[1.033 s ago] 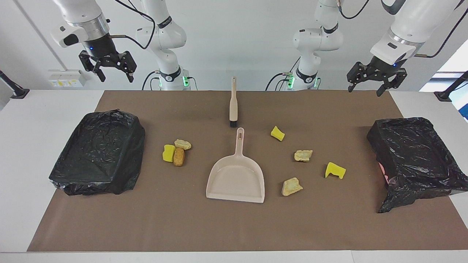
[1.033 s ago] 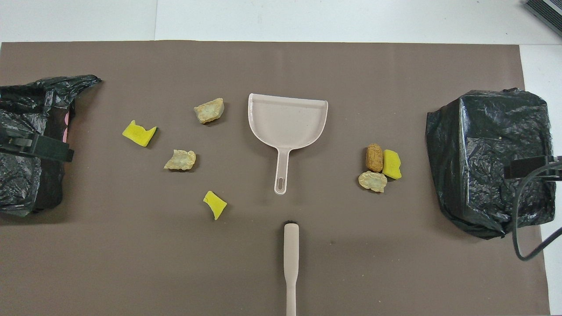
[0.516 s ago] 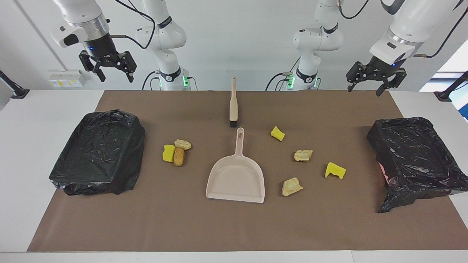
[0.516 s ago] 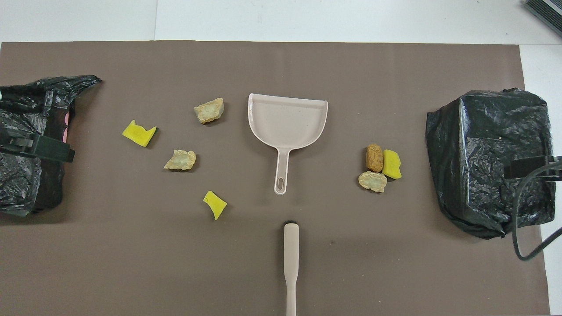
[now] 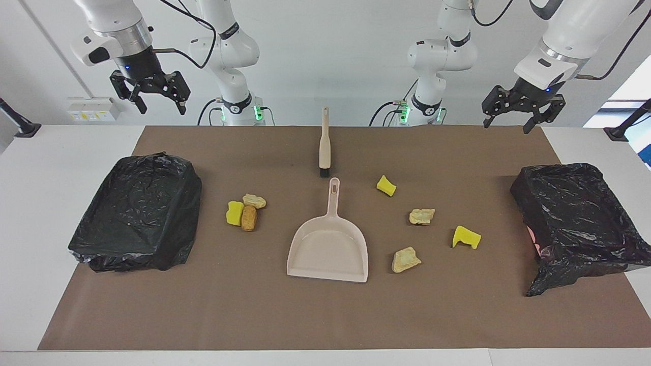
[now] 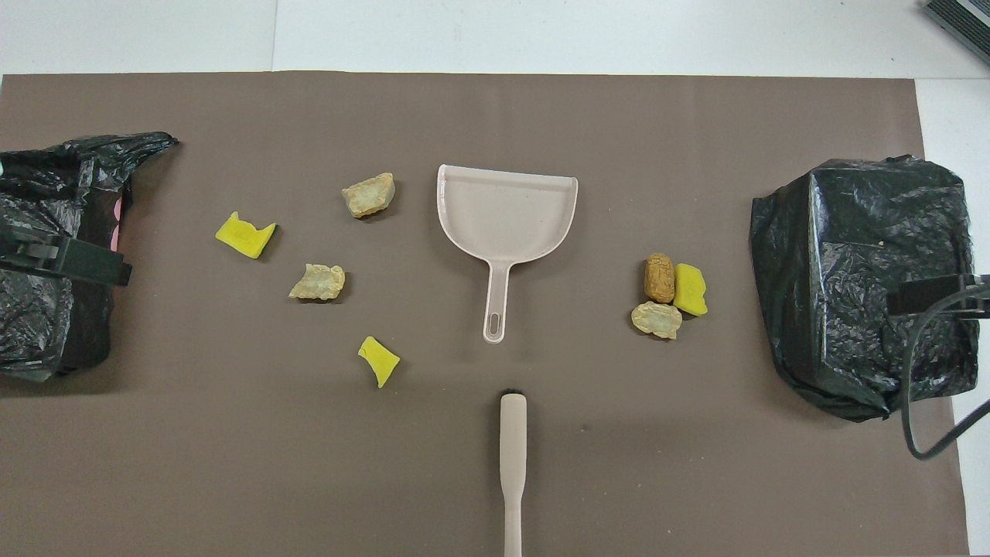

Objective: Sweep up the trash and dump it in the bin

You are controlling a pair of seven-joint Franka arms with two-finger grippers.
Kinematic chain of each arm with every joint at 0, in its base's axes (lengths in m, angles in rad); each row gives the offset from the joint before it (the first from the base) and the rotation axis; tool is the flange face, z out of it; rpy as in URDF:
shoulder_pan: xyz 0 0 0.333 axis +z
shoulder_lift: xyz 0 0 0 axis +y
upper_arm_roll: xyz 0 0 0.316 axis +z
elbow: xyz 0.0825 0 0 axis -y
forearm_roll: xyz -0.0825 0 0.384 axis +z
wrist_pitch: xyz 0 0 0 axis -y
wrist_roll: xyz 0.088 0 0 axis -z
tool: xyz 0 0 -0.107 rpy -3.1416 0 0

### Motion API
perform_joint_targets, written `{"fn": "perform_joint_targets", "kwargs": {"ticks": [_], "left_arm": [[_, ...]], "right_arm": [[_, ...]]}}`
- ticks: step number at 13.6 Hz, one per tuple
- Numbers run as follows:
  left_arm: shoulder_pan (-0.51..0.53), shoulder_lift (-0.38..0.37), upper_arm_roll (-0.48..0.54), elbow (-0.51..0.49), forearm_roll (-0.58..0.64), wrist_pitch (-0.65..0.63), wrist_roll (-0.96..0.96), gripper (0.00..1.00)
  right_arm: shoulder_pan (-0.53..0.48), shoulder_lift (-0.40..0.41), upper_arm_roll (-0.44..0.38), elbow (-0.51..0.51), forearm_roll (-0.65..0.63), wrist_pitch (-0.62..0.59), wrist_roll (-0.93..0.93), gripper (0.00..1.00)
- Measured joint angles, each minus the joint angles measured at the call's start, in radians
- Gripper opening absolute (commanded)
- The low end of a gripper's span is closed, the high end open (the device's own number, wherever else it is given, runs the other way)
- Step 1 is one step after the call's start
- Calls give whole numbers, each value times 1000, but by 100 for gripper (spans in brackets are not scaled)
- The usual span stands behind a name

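Trash lies loose on the brown mat [image 5: 325, 315] in two groups, seven small chunks in all. Group at the right arm's end: a yellow foam piece [image 5: 234, 213], an orange-brown lump [image 5: 248, 218] with a ribbed surface, and a pale tan rock-like lump [image 5: 254, 200], the three touching one another, between the dustpan [image 5: 328, 249] and the right arm's bin [image 5: 137, 213]. Group at the left arm's end, pieces apart from each other: a yellow wedge [image 5: 386, 185] nearest the robots, a pale lump [image 5: 421, 216] farther out, a notched yellow piece [image 5: 466, 237] toward the left arm's bin [image 5: 580, 223], and a tan angular lump [image 5: 406, 259] just beside the dustpan's mouth, farthest from the robots.

Dustpan: beige, flat on the mat at mid-table, handle pointing toward the robots. Brush [image 5: 324, 142]: beige, in line with that handle and nearer the robots, bristle end just short of the handle tip. Bins: both lined with crumpled black plastic, one at each end of the mat.

Left gripper [image 5: 511, 119]: raised over the bin at its own end; fingers spread wide, holding nothing. Right gripper [image 5: 160, 104]: raised likewise at its own end, fingers spread wide, holding nothing. Both arms wait.
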Motion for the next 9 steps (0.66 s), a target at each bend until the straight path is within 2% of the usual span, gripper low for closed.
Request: {"fn": "perform_joint_targets", "kwargs": {"ticks": [5, 9], "left_arm": [[-1, -4, -8, 0, 0, 0, 0, 100], [-6, -8, -24, -6, 0, 0, 0, 100]], "right_arm": [[5, 5, 7, -3, 0, 0, -15, 100], [49, 77, 14, -6, 11, 73, 19, 100]]}}
